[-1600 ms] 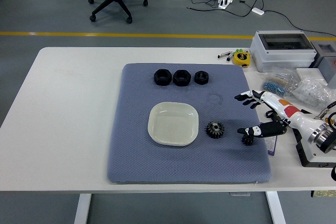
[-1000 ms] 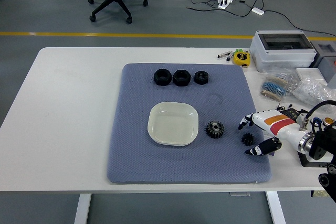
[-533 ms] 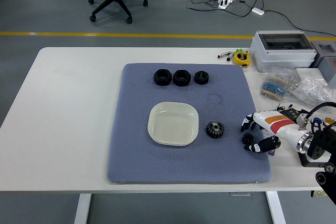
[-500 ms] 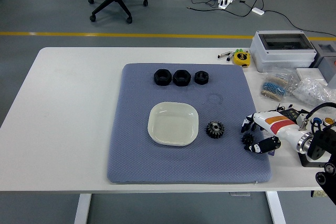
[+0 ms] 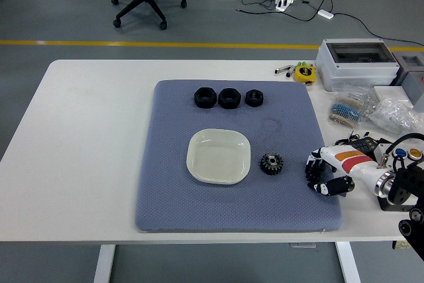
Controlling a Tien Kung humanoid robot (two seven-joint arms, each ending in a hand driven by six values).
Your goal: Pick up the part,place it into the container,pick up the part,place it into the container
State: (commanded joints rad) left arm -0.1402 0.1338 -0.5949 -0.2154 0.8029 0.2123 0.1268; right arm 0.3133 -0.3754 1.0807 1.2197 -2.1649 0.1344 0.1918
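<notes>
A white square dish (image 5: 218,156) sits in the middle of the blue-grey mat (image 5: 172,190). A black gear (image 5: 270,163) lies on the mat just right of the dish. My right hand (image 5: 319,175) rests at the mat's right edge with its fingers curled around a smaller black gear, which is mostly hidden between the fingers and the thumb. The hand is low, on or just above the mat. The left arm is out of view.
Three black nuts (image 5: 229,97) lie in a row at the back of the mat. A grey box (image 5: 358,64), a yellow tape measure (image 5: 305,72) and plastic bags of parts (image 5: 351,107) crowd the table's right side.
My right hand lowered to the small gear at the mat's right edge and its fingers closed in around it. The dish, the larger gear and the nuts have not moved.
</notes>
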